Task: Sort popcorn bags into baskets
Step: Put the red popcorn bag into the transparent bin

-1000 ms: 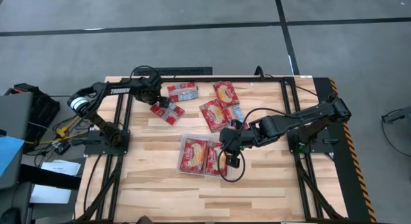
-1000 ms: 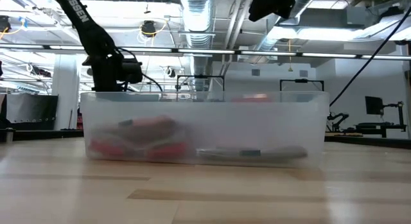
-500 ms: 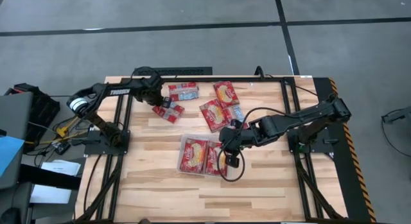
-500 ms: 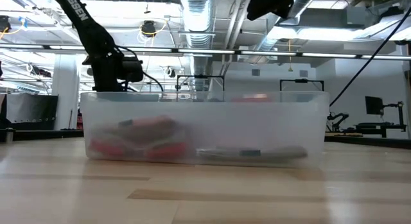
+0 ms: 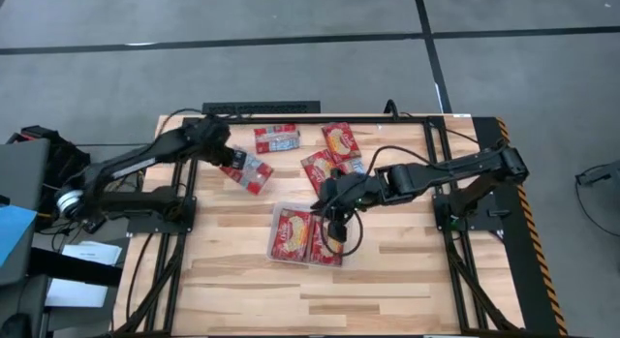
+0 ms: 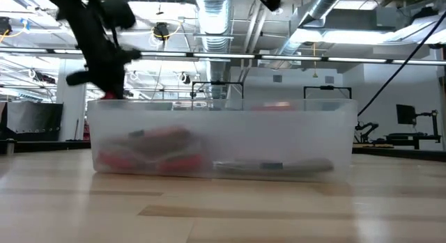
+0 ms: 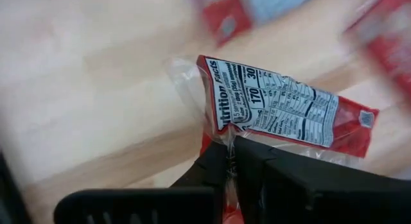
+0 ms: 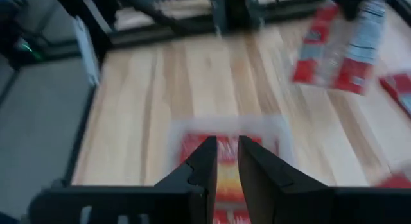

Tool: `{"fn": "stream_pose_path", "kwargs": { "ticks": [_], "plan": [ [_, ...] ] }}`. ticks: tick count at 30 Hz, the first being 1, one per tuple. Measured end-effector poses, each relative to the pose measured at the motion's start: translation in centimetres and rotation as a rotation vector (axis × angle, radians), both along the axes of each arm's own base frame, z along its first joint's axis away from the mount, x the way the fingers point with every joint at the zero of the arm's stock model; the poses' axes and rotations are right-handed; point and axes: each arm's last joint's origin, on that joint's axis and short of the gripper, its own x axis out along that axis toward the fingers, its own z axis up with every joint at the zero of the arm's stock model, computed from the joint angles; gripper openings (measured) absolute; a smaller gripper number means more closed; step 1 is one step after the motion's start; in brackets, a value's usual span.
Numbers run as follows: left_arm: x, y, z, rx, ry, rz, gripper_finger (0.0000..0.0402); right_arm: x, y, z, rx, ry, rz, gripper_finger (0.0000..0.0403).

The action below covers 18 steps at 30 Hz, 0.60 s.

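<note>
A red popcorn bag [image 5: 248,169] hangs pinched in the left gripper [image 5: 229,158] over the far left part of the table [image 5: 387,270]; in the left wrist view the fingers [image 7: 282,179] press together on the packet's clear crimped edge, and its white panel reads "Nutrition Facts" with "170" legible; the smaller print cannot be read. The clear basket [image 5: 276,249] sits near the table's middle with two red packets [image 5: 294,235] lying flat inside; its near side and the whole front strip of wood stay bare, giving free room there. Beyond it, toward the far edge, loose packets [image 5: 340,138] lie close together, one with a light blue panel [image 5: 277,139] just beside the held bag. The right gripper [image 5: 331,199] hovers over the basket's far right corner; its fingers [image 8: 204,161] stand nearly together with a thin gap, holding nothing. The black frame rail [image 5: 310,118] borders the far edge.
</note>
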Motion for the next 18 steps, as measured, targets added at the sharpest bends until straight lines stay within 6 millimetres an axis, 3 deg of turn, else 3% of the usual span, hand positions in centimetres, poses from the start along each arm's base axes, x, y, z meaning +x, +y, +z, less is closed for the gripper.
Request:
{"fn": "stream_pose_path", "kwargs": {
  "ticks": [10, 18],
  "plan": [
    [-3.2, -5.7, 6.6, 0.293, -0.458, -0.022, 0.0000, 0.8, -2.2, 1.8, 0.012, -0.174, -0.026, 0.0102],
    [-5.1, -8.0, 10.3, 0.487, -0.789, -0.035, 0.0000, 0.9, -2.4, 4.7, -0.004, -0.432, -0.028, 0.0234]
  ]
}}
